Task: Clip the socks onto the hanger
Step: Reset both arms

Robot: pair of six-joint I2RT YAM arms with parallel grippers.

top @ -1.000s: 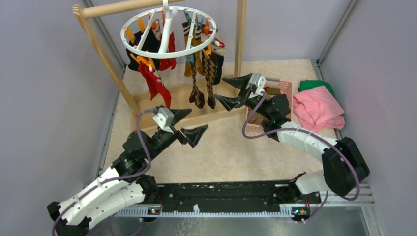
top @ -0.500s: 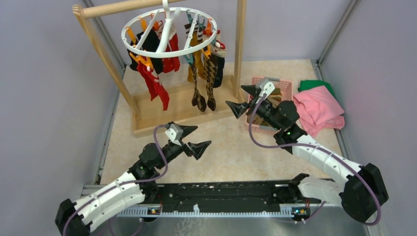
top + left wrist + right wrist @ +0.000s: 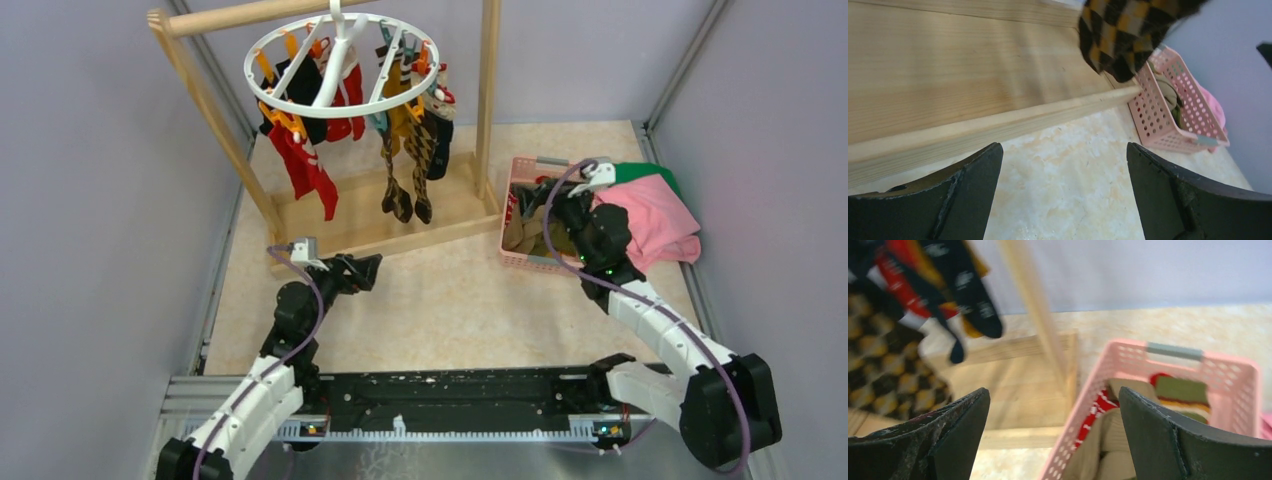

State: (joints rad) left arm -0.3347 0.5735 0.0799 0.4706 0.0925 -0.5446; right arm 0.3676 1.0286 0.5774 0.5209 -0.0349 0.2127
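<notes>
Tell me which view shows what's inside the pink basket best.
Right wrist: it looks straight into the pink basket, showing folded socks close up. Top external shows the basket from above, partly covered by the right arm. Left wrist shows mostly its outer wall.

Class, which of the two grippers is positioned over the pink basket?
The right gripper, open above the pink basket; the left gripper is low beside the wooden rack.
</notes>
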